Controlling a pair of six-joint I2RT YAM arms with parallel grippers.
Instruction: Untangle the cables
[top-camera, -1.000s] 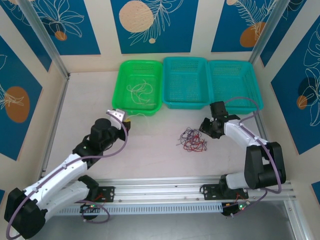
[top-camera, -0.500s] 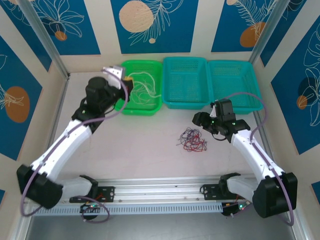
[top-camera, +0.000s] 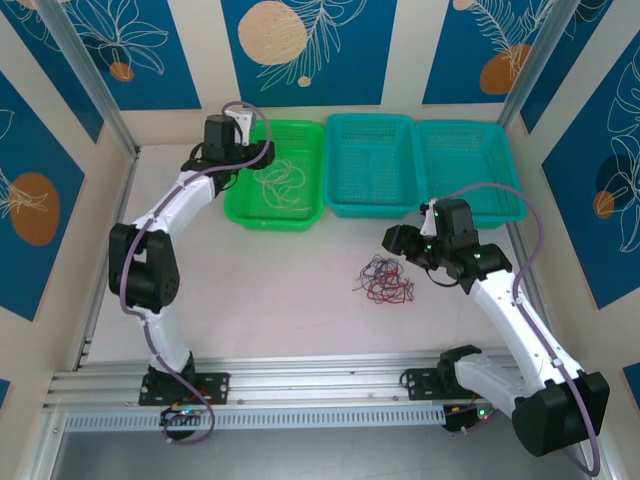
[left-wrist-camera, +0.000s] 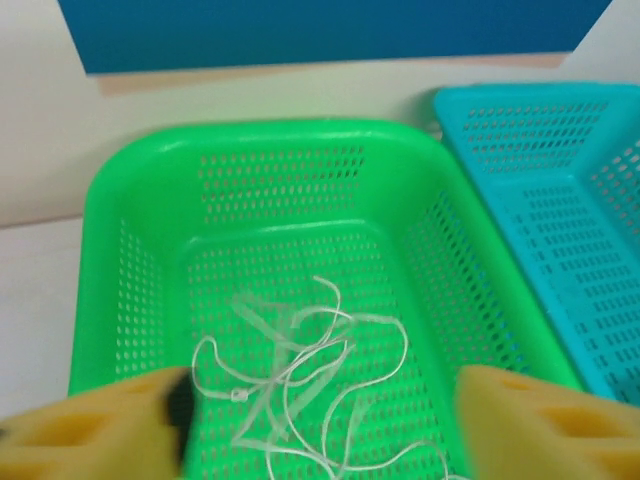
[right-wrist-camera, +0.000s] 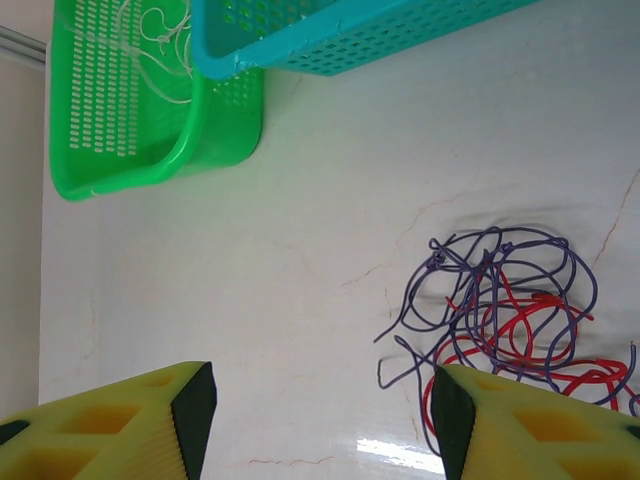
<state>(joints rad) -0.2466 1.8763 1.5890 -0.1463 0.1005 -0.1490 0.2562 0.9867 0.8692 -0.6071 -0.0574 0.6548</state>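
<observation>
A tangle of purple and red cables (top-camera: 383, 280) lies on the table right of centre; in the right wrist view the tangle (right-wrist-camera: 500, 310) sits against the right fingertip. My right gripper (top-camera: 396, 241) hovers just above and right of it, open, with nothing between its yellow pads (right-wrist-camera: 120, 425). Several cream-white cables (top-camera: 280, 185) lie loose in the green basket (top-camera: 270, 222). My left gripper (top-camera: 260, 155) hangs open over that basket's left rim. In the left wrist view the white cables (left-wrist-camera: 300, 365) lie on the mesh floor beyond the gap of the left gripper (left-wrist-camera: 320, 440).
Two teal baskets (top-camera: 372, 208) (top-camera: 470, 128) stand in a row right of the green one, holding nothing I can see. Blue-patterned walls close in the table on three sides. An aluminium rail (top-camera: 320, 370) runs along the near edge.
My left arm has swung from the front left of the table up to the green basket. My right gripper has shifted slightly left, beside the purple and red tangle.
</observation>
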